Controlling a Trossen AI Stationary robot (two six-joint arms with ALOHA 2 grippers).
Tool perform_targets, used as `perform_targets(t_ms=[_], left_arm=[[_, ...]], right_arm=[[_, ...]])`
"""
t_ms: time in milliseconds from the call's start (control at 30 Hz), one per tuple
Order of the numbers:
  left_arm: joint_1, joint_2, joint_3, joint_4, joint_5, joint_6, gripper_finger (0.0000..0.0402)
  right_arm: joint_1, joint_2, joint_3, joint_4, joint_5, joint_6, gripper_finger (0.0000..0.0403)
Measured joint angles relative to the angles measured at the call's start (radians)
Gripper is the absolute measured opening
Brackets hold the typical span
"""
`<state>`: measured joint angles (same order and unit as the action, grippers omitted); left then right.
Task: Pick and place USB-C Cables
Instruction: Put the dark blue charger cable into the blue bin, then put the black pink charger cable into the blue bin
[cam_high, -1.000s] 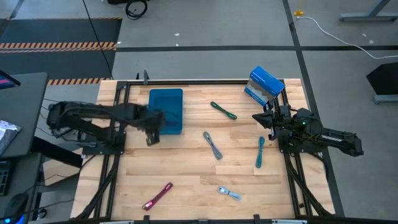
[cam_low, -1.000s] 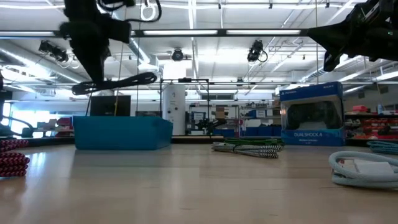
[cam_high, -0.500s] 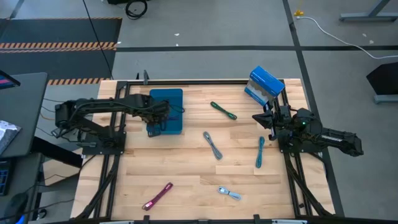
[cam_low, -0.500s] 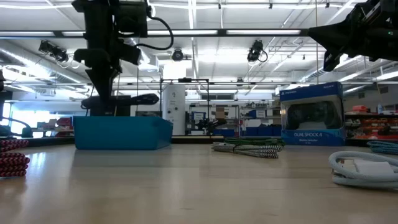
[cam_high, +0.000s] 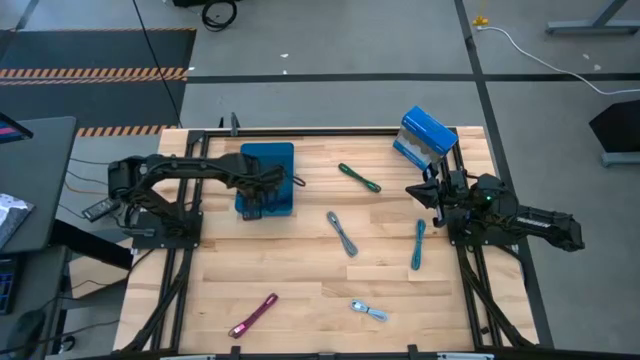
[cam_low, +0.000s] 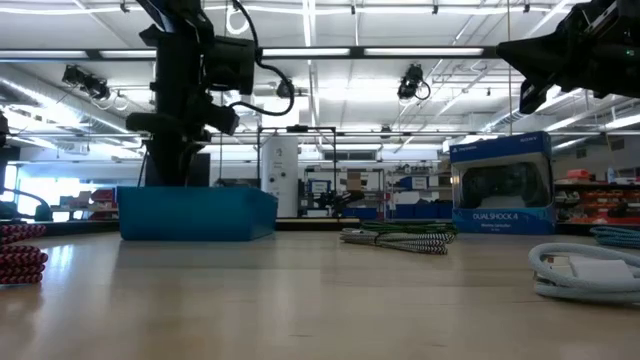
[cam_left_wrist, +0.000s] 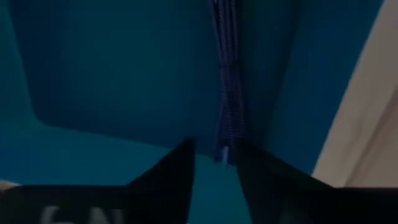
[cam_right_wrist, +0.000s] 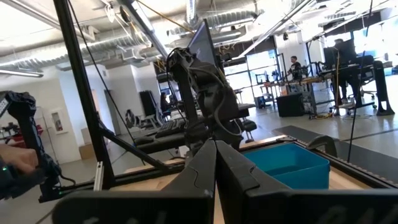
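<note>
- Reaching over the blue tray (cam_high: 281, 154) at the table's far left, the left gripper (cam_high: 262, 200) hangs above the tray's near part; in the left wrist view its fingers (cam_left_wrist: 174, 171) stand narrowly apart around the end of the purple cable (cam_left_wrist: 227, 81), which lies lengthwise on the tray floor; whether they press on it I cannot tell.
- From the low view the left arm comes down behind the tray's wall (cam_low: 197, 217); the gripper's tips are hidden there.
- The right gripper (cam_high: 428, 190) waits at the table's right edge, just in front of the blue-and-white box (cam_high: 424, 138); in the right wrist view its fingers (cam_right_wrist: 205, 163) are pressed together with nothing between them.
- The dark green cable (cam_high: 359, 177) lies on the bare wood between tray and box; the grey cable (cam_high: 342, 233) lies near the table's middle, slanted.
- The teal cable (cam_high: 418, 244) lies near the right edge, close to the right arm; it runs nearly straight from far to near.
- The magenta cable (cam_high: 253, 314) lies near the front left; the pale blue-silver cable (cam_high: 369, 311) lies near the front, right of centre; both are well apart from either gripper.
</note>
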<state>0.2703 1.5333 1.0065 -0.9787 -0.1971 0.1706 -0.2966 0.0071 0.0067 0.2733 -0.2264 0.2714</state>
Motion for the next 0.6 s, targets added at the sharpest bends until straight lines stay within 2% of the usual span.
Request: perform_targets(t_ms=[167,333,467,533,600], left_arm=[[0.0,0.0,0.039,-0.048,-0.017,0.018,0.0201],[-0.016,-0.001,0.173,-0.199,-0.004,-0.037,0.0217],[-0.053,-0.002,0.276,-0.268,0.117,-0.151,0.0216],[-0.089,-0.002,0.301,-0.269,0.194,-0.205,0.0211],[-0.146,-0.002,0.307,-0.269,0.221,-0.241,0.0204]], right_arm=[[0.0,0.0,0.0,0.0,0.0,0.0,0.0013],[0.0,0.0,0.0,0.0,0.0,0.0,0.0013],[0.0,0.0,0.0,-0.001,-0.001,0.0,0.0013],[0.0,0.0,0.0,-0.007,-0.004,0.0,0.0013],[0.0,0.0,0.0,-0.026,-0.004,0.014,0.0013]])
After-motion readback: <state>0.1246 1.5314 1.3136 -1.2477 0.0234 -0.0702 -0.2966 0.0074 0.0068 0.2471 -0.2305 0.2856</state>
